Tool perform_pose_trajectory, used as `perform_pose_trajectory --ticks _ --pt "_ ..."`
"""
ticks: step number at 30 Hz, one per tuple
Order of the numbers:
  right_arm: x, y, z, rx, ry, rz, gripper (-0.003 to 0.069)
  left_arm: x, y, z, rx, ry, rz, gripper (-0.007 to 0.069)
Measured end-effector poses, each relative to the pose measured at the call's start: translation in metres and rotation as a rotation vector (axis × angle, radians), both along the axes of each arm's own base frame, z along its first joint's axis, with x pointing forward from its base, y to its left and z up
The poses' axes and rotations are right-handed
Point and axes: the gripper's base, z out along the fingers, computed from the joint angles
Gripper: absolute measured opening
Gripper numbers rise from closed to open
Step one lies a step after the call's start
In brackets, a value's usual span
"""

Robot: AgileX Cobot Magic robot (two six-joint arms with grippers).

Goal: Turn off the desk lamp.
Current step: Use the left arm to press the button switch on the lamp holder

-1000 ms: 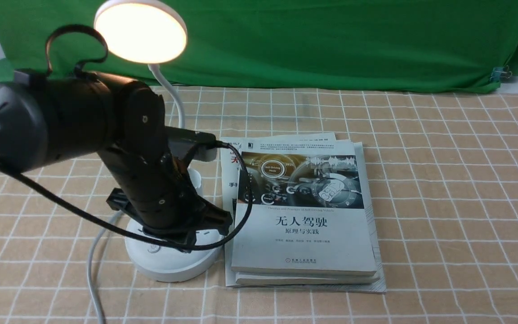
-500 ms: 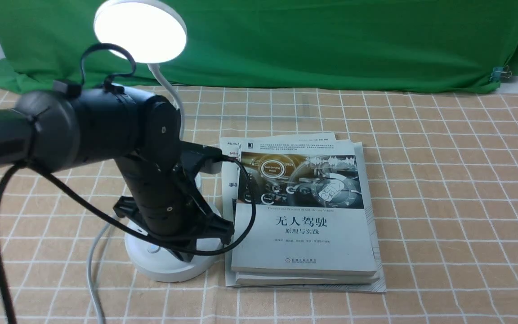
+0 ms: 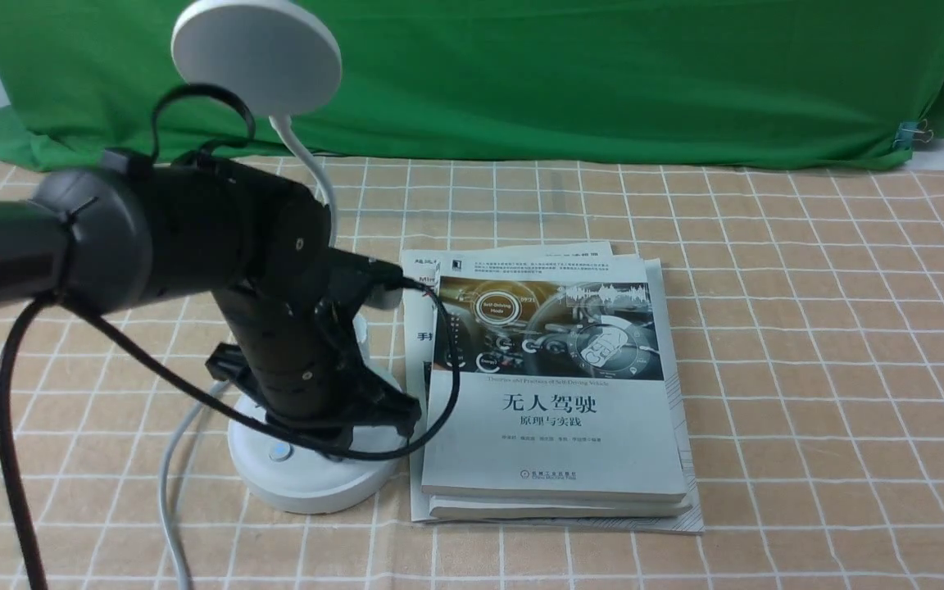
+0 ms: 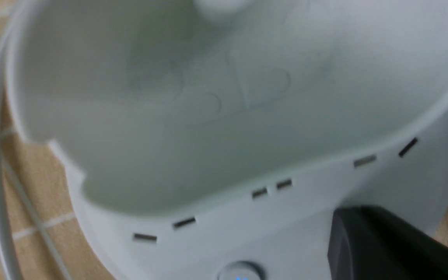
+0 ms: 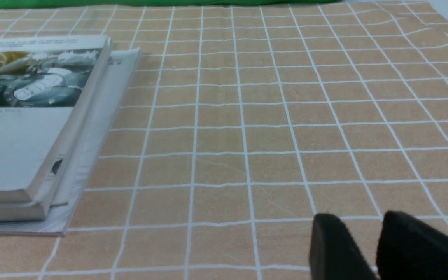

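The white desk lamp stands at the left in the front view. Its round disc head (image 3: 256, 56) is dark, on a thin gooseneck (image 3: 318, 176). My left gripper (image 3: 353, 422) hangs just over the round base (image 3: 316, 487), with its tips hidden behind the wrist. A small button (image 3: 279, 452) on the base glows faintly blue. In the left wrist view, the cup holder (image 4: 224, 97), the socket slots and that button (image 4: 241, 272) fill the frame. My left gripper (image 4: 364, 241) shows as one dark mass, shut. My right gripper (image 5: 360, 223) is partly open and empty, low over the cloth.
A stack of books (image 3: 554, 393) lies right beside the lamp base; it also shows in the right wrist view (image 5: 21, 116). The lamp's white cable (image 3: 167, 492) runs toward the front edge. A green backdrop (image 3: 603, 74) hangs behind the checked tablecloth (image 3: 808, 328).
The lamp head went from warm yellow light to white light to dark. My left arm shifted right over the base and then barely moved.
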Motion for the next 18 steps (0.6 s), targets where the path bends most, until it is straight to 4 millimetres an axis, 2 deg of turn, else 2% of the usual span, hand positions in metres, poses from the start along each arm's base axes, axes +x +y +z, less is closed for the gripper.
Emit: perform_pose_trajectory --ticks 6,12,16,18 --pt "0.0 0.0 0.0 0.0 0.0 0.0 0.0243 -0.003 0.001 0.006 0.01 0.016 -0.003 -0.0001" --pt "0.0 0.0 0.0 0.0 0.0 0.0 0.0243 -0.006 0.003 0.037 -0.034 -0.079 -0.006 -0.0001" --pt "0.0 0.0 0.0 0.0 0.0 0.0 0.0243 -0.005 0.003 0.033 -0.029 -0.07 -0.006 -0.0001" --pt "0.0 0.0 0.0 0.0 0.0 0.0 0.0243 -0.002 0.001 0.021 -0.016 -0.039 -0.005 -0.0001"
